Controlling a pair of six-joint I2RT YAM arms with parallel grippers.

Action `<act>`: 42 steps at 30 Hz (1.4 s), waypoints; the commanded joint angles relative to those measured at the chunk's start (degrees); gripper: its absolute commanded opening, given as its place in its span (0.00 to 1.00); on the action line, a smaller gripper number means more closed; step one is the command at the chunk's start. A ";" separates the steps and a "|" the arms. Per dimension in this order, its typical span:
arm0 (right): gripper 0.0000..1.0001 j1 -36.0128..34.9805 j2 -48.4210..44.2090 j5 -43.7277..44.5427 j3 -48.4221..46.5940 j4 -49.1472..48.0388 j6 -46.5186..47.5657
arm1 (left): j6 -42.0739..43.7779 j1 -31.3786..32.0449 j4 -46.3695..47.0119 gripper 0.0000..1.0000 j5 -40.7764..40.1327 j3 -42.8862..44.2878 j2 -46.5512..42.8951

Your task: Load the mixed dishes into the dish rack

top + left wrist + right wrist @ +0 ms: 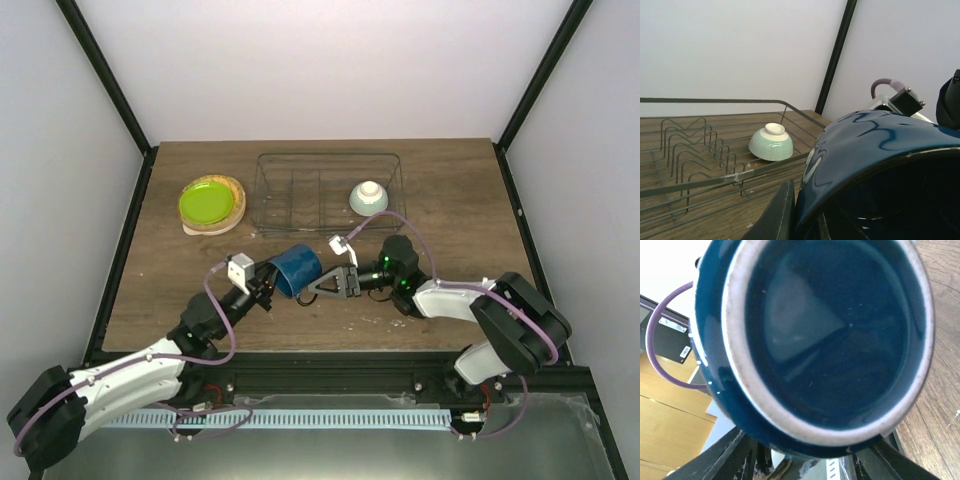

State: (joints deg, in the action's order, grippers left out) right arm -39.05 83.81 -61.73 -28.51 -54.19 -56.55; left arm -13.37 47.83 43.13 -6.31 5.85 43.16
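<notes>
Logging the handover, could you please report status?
Left gripper shut on mug. Right gripper straddles mug, grip unclear. Bowl in rack; plates outside.

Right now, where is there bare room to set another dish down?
Free: the wire dish rack's left and middle slots, beside the upturned mint bowl; bare table right of the rack. Crowded: front centre around the dark blue mug, and the plate stack left of the rack.

dark blue mug (pixel 297 268): glossy glazed ceramic, pale ring matt, rough.
mint bowl (pixel 771 144): shiny glaze.
lime-green plate (pixel 207 202): glossy.
dish rack (pixel 735 176): thin grey metal wire, smooth.
table (pixel 450 200): brown wood grain, matt.
</notes>
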 commanded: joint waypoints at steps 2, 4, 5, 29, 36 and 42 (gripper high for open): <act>0.44 -1.46 0.54 -0.23 -2.48 -3.04 -0.31 | 0.42 0.55 7.67 0.00 0.56 2.62 0.71; 0.38 -1.62 0.61 -0.08 -2.38 -3.06 -0.30 | 0.44 0.53 8.24 0.00 0.74 2.69 1.29; 0.35 -1.69 0.65 -0.03 -2.36 -3.22 -0.32 | 0.32 0.52 8.46 0.00 0.92 2.67 1.62; 0.01 -1.85 -4.15 5.30 -3.29 6.57 6.28 | 0.16 0.61 3.92 0.45 -4.65 -1.68 -0.42; 0.01 -1.82 -5.71 9.18 -3.88 10.15 8.29 | -0.44 0.57 0.66 0.50 -5.77 -3.46 -2.42; 0.01 -0.88 -7.62 13.81 -5.53 17.38 12.12 | -1.26 0.52 -4.93 0.57 -8.47 -5.00 -6.11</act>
State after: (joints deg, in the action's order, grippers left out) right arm -40.40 79.59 -51.90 -29.69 -39.03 -49.01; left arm -13.74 48.27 42.24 -12.16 1.87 39.46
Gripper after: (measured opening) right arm 0.120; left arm 0.555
